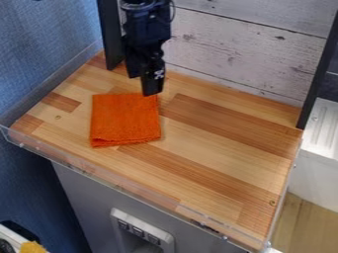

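1 folded orange cloth (pixel 125 121) lies flat on the wooden counter (pixel 218 165), toward 10 o'clock from its middle. The black claw (pixel 151 93) points down at the cloth's 1 o'clock corner; I cannot tell whether it touches, or whether it is wide or narrow. 2 black posts (pixel 109 34) stand at about 11 and 2 o'clock, with a whitish plank wall (pixel 228 52) between them.

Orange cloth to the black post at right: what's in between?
Between the orange cloth and black post, the camera view shows just wooden tabletop, light and darker strips, no object on it.
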`<state>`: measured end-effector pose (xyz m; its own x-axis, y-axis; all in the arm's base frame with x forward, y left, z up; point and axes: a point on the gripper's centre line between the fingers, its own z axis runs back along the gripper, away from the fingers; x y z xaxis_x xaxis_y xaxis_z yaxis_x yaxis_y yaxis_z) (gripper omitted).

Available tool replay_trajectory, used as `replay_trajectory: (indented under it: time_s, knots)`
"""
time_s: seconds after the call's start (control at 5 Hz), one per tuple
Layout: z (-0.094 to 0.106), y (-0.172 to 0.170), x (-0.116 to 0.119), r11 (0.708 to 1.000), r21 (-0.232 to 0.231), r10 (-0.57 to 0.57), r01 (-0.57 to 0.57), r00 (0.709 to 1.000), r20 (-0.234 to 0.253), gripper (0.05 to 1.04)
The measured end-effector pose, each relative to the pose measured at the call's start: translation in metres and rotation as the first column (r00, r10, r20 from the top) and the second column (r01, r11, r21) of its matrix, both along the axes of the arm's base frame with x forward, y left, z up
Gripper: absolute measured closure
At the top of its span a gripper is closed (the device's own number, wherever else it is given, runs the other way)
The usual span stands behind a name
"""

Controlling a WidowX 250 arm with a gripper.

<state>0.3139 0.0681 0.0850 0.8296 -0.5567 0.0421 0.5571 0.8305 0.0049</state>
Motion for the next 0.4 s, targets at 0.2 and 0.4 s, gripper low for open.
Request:
replay_trajectory:
  time_s: [0.2,0.4]
  knots:
    - [-0.0014,0.0122,-0.0046,1.000,0.004,-0.020,0.020,1.000,-0.006,0.143]
    - [-0.0018,0.0214,-0.0076,0.999,0.011,-0.040,0.040,0.999,-0.009,0.427]
